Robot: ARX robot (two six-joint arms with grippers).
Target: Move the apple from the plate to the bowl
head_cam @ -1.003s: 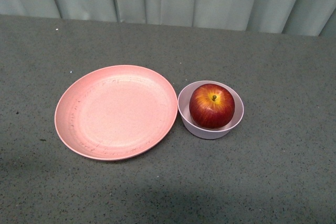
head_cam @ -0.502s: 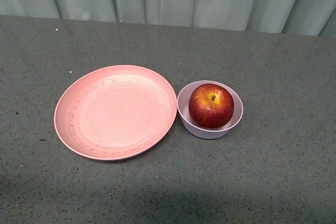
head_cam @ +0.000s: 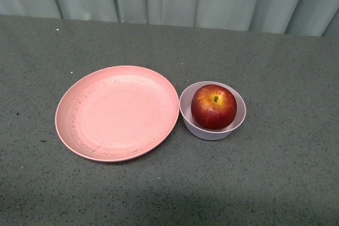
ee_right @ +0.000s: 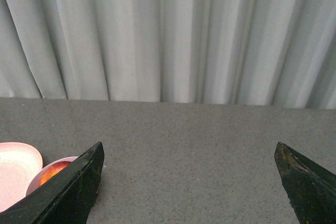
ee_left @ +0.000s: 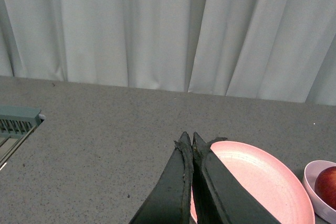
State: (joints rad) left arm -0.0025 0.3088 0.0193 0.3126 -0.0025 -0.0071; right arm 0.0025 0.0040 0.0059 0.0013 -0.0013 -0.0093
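A: Where does the apple [head_cam: 214, 106] sit?
B: Inside the bowl [head_cam: 188, 115], whose rim just touches the plate [head_cam: 116, 113] edge at the plate's 3 o'clock.
A: The pincers?
B: Left pincer [ee_left: 188, 141] pressed together, right pincer [ee_right: 189, 153] spread wide, over bare bench [head_cam: 275, 178].

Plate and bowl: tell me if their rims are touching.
Cannot tell. In the front view the plate and the bowl meet edge to edge with no table showing between them, but the plate's raised rim could hide a slight gap.
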